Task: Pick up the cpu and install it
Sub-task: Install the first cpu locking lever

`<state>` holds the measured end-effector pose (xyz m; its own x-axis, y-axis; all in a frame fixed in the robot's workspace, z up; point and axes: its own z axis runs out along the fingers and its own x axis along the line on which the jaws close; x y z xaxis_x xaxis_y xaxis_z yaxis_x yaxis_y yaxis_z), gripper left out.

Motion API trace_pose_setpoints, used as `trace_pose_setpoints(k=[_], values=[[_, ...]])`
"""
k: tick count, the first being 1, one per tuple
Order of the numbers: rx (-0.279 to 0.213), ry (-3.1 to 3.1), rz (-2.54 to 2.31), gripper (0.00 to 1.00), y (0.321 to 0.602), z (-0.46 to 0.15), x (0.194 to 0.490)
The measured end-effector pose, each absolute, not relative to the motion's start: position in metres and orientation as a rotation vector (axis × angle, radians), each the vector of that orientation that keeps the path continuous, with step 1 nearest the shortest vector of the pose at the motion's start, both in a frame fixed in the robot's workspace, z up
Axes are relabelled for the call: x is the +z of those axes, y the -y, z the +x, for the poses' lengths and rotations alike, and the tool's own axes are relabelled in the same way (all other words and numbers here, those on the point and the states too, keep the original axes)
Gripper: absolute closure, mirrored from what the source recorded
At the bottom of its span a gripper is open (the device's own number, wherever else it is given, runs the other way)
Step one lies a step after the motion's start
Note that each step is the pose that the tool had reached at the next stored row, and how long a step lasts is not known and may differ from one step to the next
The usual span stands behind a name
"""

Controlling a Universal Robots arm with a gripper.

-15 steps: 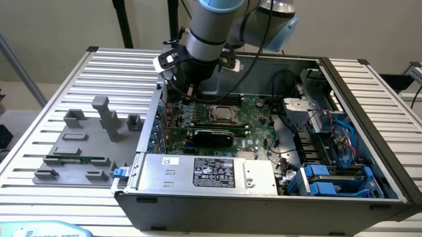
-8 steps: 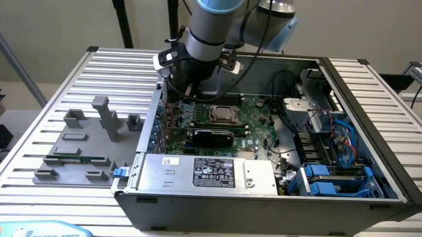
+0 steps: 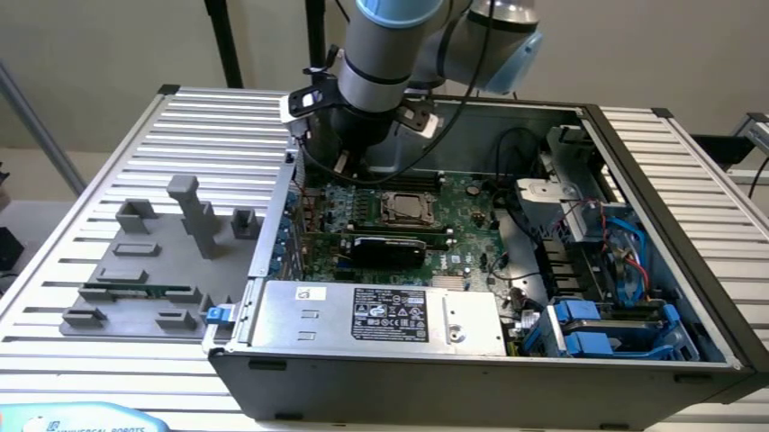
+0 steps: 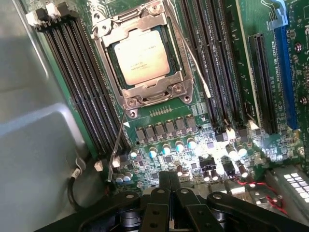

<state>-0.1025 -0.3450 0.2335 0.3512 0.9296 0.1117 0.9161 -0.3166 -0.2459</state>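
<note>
"UNIVERSAL ROBOTS" on a light-blue panel point(image 3: 72, 419)

The arm point(image 3: 382, 54) comes down from above, its dark wrist point(image 3: 358, 126) pointing almost straight down. The hand point(image 4: 170, 176) hangs low, its two black fingers point(image 4: 164, 182) pressed together, apparently gripping nothing, though the tips are dim.

The cpu point(image 4: 143, 56) is silvery-white, the motherboard point(image 4: 193, 108) green, the table point(image 3: 216, 121) ribbed pale grey, the fixture blocks point(image 3: 193, 214) plain grey.
</note>
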Motion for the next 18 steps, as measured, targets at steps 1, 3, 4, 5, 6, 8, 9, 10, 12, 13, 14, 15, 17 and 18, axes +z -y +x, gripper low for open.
trace_pose_setpoints(k=[1,3,4,5,6,8,9,10,12,13,14,15,17,18], values=[[0.068,1.638,-2.356,0.89,0.3450,-0.1026,0.2336],[0.060,1.616,-2.365,0.89,0.3450,-0.1025,0.2339],[0.055,1.606,-2.369,0.89,0.3450,-0.1026,0.2341],[0.050,1.596,-2.372,0.89,0.3450,-0.1025,0.2343],[0.045,1.584,-2.376,0.89,0.3450,-0.1026,0.2345],[0.036,1.564,-2.384,0.89,0.3450,-0.1026,0.2349],[0.031,1.553,-2.387,0.89,0.3450,-0.1026,0.2350],[0.026,1.543,-2.391,0.89,0.3450,-0.1025,0.2352],[0.017,1.522,-2.398,0.89,0.3450,-0.1026,0.2356],[0.012,1.511,-2.401,0.89,0.3450,-0.1025,0.2358],[0.007,1.500,-2.405,0.89,0.3450,-0.1025,0.2360],[0.003,1.489,-2.408,0.89,0.3450,-0.1025,0.2362],[-0.007,1.467,-2.414,0.89,0.3450,-0.1025,0.2366],[-0.011,1.456,-2.417,0.89,0.3450,-0.1026,0.2368]])
